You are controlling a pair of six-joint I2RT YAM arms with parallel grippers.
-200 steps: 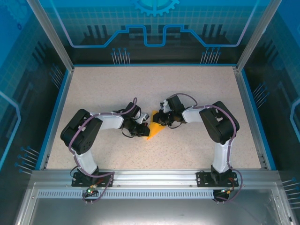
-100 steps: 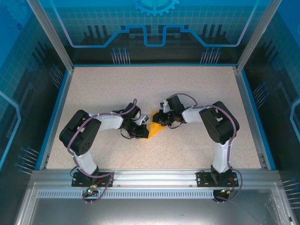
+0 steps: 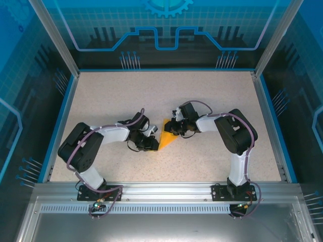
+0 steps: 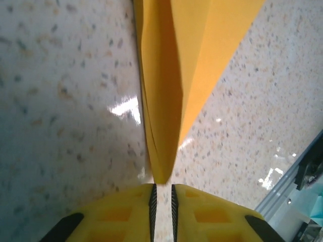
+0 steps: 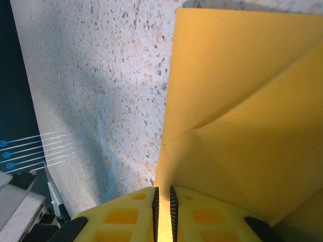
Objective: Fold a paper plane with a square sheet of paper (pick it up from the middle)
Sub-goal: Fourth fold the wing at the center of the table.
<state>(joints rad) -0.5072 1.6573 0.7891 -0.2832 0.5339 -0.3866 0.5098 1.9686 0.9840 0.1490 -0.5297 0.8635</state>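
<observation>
The square sheet of paper is folded into a pointed orange-yellow paper plane (image 3: pixel 168 138) that lies mid-table between both arms. In the left wrist view its narrow tip (image 4: pixel 162 166) ends just in front of my left gripper (image 4: pixel 162 187). That gripper's jaws stand a slit apart, with bare table showing between the pads. My left gripper (image 3: pixel 153 144) sits at the plane's left point. At the plane's upper right edge, my right gripper (image 3: pixel 174 132) holds it. In the right wrist view the folded paper (image 5: pixel 242 101) runs down between the pads of the right gripper (image 5: pixel 162 190), which is shut on it.
The speckled tabletop (image 3: pixel 212 101) is bounded by a blue rim (image 3: pixel 63 116) and metal frame posts. An aluminium rail (image 3: pixel 166 190) carries both arm bases at the near edge.
My left arm has drawn back to the left, and its jaws have parted slightly, leaving the plane's tip outside them. The right gripper and the paper have stayed put.
</observation>
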